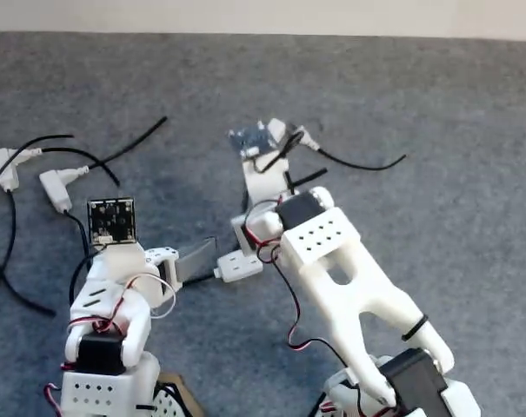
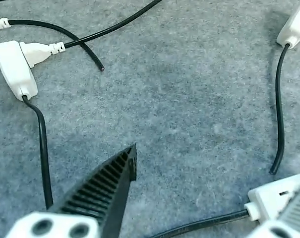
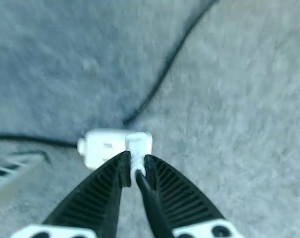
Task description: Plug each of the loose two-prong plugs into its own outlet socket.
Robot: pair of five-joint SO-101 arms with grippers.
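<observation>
Open carpet point(image 1: 454, 104) at right; black cords point(image 1: 132, 142) and plugs point(image 1: 56, 187) clutter left

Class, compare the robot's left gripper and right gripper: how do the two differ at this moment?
The left gripper is open wide; the right gripper is shut. The left gripper holds nothing, with carpet and a black cord between its fingers; the right gripper grips a white plug set against a white socket. Both have ribbed fingers and sit low over the grey carpet.

The left tool point(image 2: 214, 173) is standing wide open above the grey table point(image 2: 189, 109), an outlet socket point(image 2: 274, 198) lying just beside one finger point(image 2: 296, 210), while a white plug point(image 2: 43, 48) is touching another socket point(image 2: 13, 72) farther off.
</observation>
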